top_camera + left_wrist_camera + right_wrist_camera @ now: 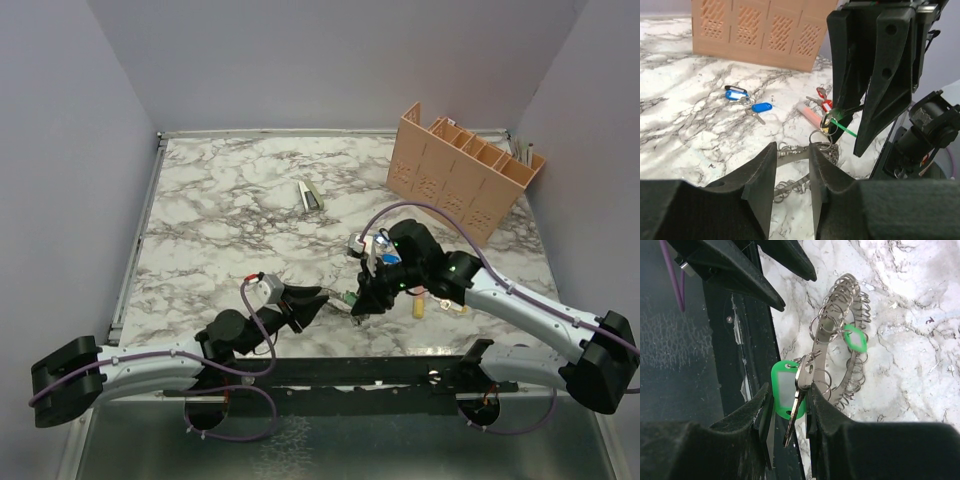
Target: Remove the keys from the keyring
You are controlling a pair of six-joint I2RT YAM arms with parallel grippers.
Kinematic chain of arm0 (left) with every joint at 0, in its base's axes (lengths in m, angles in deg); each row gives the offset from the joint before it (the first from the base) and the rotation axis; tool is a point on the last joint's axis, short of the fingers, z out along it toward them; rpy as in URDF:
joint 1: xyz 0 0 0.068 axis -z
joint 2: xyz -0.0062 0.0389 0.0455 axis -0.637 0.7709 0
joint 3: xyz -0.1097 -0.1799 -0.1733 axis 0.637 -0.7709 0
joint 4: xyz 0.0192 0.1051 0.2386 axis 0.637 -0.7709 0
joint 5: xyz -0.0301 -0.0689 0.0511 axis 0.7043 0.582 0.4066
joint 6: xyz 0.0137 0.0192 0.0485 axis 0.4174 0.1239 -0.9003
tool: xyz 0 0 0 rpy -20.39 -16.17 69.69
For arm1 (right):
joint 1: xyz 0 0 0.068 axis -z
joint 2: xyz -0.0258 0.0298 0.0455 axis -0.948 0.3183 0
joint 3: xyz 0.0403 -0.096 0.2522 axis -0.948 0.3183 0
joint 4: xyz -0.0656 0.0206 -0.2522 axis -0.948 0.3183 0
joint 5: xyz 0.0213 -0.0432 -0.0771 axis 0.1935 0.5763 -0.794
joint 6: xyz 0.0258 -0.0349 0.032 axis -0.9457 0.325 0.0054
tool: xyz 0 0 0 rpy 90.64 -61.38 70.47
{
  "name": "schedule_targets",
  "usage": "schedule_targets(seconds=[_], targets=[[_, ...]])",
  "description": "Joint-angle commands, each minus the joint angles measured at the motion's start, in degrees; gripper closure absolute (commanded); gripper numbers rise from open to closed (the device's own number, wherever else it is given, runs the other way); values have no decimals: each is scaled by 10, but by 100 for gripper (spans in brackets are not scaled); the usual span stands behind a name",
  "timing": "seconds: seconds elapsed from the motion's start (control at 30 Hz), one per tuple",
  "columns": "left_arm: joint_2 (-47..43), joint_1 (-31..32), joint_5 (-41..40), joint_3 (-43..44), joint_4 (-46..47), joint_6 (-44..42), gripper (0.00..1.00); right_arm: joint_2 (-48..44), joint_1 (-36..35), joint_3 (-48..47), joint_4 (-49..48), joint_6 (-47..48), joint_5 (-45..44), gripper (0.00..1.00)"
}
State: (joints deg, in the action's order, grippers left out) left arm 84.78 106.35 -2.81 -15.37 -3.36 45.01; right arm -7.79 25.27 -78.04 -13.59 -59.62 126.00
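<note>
Here, right gripper: closed on the green-tagged key, with its green tag pressed against the left finger.
Left gripper: jaws parted, nothing clamped between them; it faces the right gripper from 9 o'clock in the top view.
Keyring: in the air above the table by the near edge, just beyond both grippers' tips, still threaded to the held key.
Edges: a dark rail runs along the table's near edge, close beside the ring at 9 o'clock in the right wrist view. Open marble lies toward 12 and 10 o'clock in the top view.
Around: blue-tagged keys, a red-tagged bunch and a pale tube lie past the ring. An orange rack stands at 2 o'clock.
Axis: in the right wrist view the ring's oval runs 12 to 6 o'clock. The held key's blade points to about 6.
</note>
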Motion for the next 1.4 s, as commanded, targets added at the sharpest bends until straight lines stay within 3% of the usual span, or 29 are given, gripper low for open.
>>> schedule_targets(seconds=[0.0, 0.33, 0.63, 0.93, 1.13, 1.37], targets=[[-19, 3, 15, 7, -60, 13, 66, 0, 0, -24, 27, -16, -15, 99], [4, 15, 25, 52, -102, 29, 60, 10, 0, -43, 47, -62, -41, 99], [40, 48, -57, 90, -108, 68, 57, 14, 0, -53, 59, -112, -56, 99], [35, 63, -96, 104, -151, 39, 56, 2, 0, -69, 81, -157, -65, 99], [14, 63, -79, 108, -168, -47, 56, -10, 0, -68, 96, -156, -57, 99], [20, 63, 8, 122, -167, -250, 46, 4, 0, -73, 113, -137, -46, 99]])
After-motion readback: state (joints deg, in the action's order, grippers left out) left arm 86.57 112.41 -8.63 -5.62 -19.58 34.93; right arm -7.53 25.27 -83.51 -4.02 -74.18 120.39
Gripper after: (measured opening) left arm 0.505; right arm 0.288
